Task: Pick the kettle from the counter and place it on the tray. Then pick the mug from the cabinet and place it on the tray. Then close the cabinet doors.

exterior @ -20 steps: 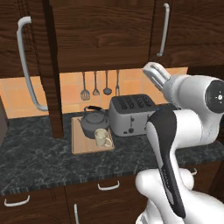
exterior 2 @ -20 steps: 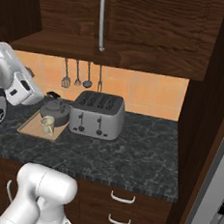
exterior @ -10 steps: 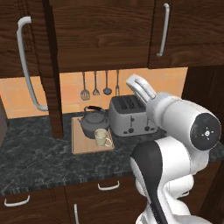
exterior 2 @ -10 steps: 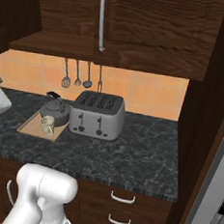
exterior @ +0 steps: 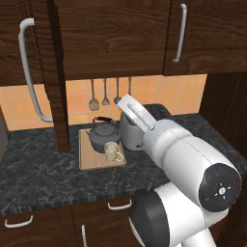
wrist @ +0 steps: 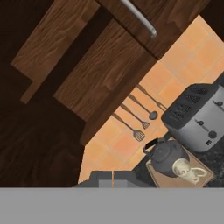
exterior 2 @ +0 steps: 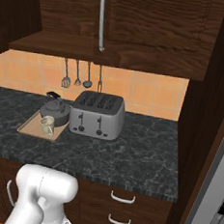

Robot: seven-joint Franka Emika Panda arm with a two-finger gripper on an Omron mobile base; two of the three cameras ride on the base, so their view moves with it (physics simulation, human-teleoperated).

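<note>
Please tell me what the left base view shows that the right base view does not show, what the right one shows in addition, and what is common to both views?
Left base view alone: an open cabinet door swung out edge-on, with its long bar handle.
Right base view alone: the toaster's full front and four slots, plus a pale appliance edge at far right.
Both: the kettle and the mug on the tray, the counter, hanging utensils.
</note>
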